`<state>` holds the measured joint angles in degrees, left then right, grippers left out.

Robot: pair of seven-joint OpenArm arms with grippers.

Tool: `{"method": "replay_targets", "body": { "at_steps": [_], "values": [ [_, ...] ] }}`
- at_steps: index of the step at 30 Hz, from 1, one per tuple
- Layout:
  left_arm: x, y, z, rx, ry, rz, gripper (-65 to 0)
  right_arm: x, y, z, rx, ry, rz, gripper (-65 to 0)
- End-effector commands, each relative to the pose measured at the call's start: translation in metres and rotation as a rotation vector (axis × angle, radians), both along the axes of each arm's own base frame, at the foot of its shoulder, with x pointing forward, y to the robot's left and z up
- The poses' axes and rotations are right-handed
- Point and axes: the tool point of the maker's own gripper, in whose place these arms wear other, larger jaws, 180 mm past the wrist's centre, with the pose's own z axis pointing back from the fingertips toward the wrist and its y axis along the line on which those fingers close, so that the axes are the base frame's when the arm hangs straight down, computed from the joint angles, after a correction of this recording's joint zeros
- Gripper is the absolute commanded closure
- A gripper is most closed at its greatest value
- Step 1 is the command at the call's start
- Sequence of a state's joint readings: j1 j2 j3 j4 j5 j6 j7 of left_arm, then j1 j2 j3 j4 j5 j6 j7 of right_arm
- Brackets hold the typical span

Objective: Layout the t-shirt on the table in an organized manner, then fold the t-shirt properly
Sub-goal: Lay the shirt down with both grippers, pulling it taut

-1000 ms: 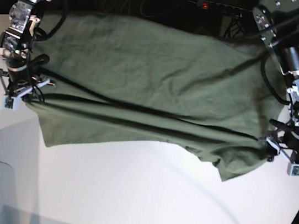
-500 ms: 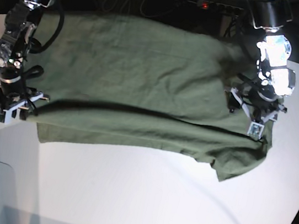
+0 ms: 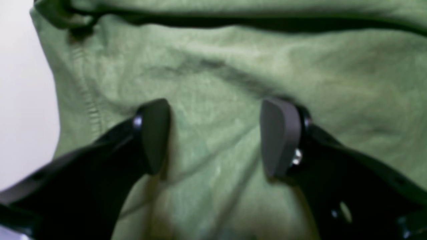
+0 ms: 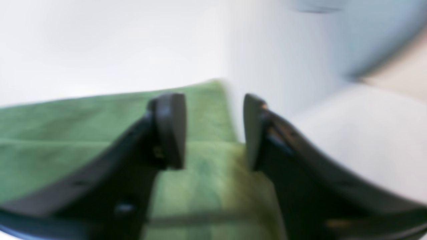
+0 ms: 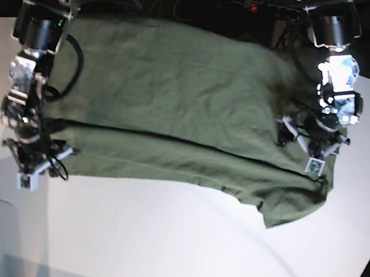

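Table front: bare glossy white tabletop (image 5: 176, 247) nearest us, so we have room to draw the hem forward.
Right gripper (image 4: 213, 133): jaws parted and empty, poised at the shirt's corner where cloth meets table; we should close on that edge alone.
Olive-green short-sleeved cotton t-shirt (image 5: 174, 116): spread wide across the table, one long fold running through it, a loose flap by the near corner.
Left gripper (image 3: 213, 136): jaws wide apart, hovering over wrinkled cloth, gripping nothing; we'd pinch beside the stitched hem, then pull both sides evenly.
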<state>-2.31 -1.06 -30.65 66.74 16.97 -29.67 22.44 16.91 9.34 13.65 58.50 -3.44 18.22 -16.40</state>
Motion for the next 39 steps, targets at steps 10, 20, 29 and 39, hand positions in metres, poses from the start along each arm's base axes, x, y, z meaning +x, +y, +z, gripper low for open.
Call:
{"method": "replay_targets", "body": {
  "at_steps": [10,20,29,39],
  "values": [
    [-0.015,0.014,-0.009,0.048,0.060,0.003,-41.7,0.034,0.001,-0.032,0.084,0.149,-0.007,0.0],
    [-0.020,0.038,-0.008,0.094,0.080,0.006,-41.7,0.040,-0.011,-0.046,0.102,0.146,-0.019,-0.1],
    [-0.034,0.063,-0.008,0.147,0.105,0.007,-41.7,0.031,-0.044,-0.050,-0.018,0.153,-0.107,-0.1],
    [-0.022,0.053,0.023,0.179,0.012,-0.011,-41.7,0.038,-0.092,-0.024,-0.131,0.038,-0.245,-0.1]
  ]
}}
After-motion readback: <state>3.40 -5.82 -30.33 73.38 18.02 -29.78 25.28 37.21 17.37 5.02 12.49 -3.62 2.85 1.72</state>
